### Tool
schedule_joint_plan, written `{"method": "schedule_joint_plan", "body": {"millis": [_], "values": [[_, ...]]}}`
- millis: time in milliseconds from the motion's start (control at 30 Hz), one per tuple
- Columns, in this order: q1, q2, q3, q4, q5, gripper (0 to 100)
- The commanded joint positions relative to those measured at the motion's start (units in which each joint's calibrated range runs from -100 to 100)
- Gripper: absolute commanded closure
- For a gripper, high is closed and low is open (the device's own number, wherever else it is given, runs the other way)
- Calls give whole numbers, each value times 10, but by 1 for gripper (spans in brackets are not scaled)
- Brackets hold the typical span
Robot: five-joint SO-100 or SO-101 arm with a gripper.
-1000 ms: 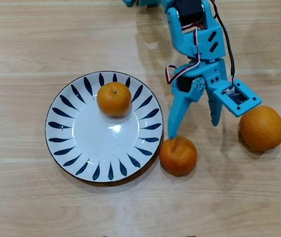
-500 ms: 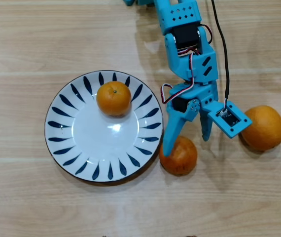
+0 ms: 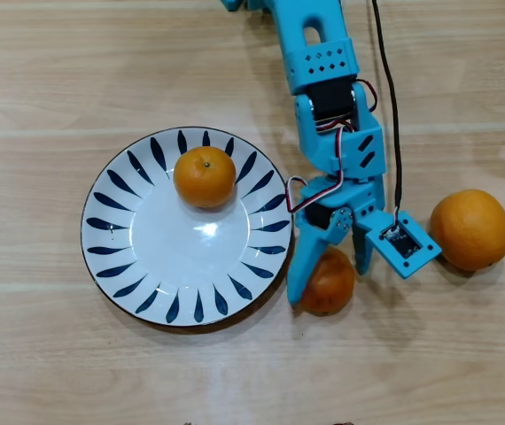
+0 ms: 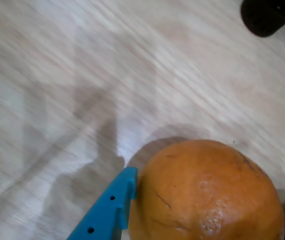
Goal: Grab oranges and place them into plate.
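Orange skin fills the lower right of the wrist view: a small orange (image 4: pixel 207 195), dimpled and faintly scratched, sits right against one blue finger (image 4: pixel 110 207) of the gripper, which rises from the bottom edge and touches the fruit's left side. Only that finger shows there, and the pale wood tabletop (image 4: pixel 82 75) around it is blurred. In the overhead view the blue gripper (image 3: pixel 328 270) has its jaws part-way open astride this same small orange (image 3: pixel 330 285), one finger on each side; whether the second finger touches the skin cannot be told, and the fruit appears to rest on the tabletop just beside the lower right rim of the plate (image 3: pixel 111 230). The plate, white with dark blue leaf strokes, already carries another small orange (image 3: pixel 205 176) near its upper rim. Farther right lies the larger orange (image 3: pixel 470 228), well apart from the plate and near the wrist camera mount. The step in hand looks like closing on the small fruit. To do it well, the jaws should close slowly across the widest part, low enough not to squeeze the fruit out, then lift clear of the plate's rim before swinging over its bare centre.
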Motion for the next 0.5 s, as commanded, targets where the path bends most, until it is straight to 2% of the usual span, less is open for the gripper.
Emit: {"method": "schedule_joint_plan", "body": {"millis": [0,133,333,467], "values": [[17,-2,-33,-7,-12,57],[18,8,-25,-12,-16,58],[12,40,-28,-12,-26,70],[10,41,-29,-12,-33,71]]}}
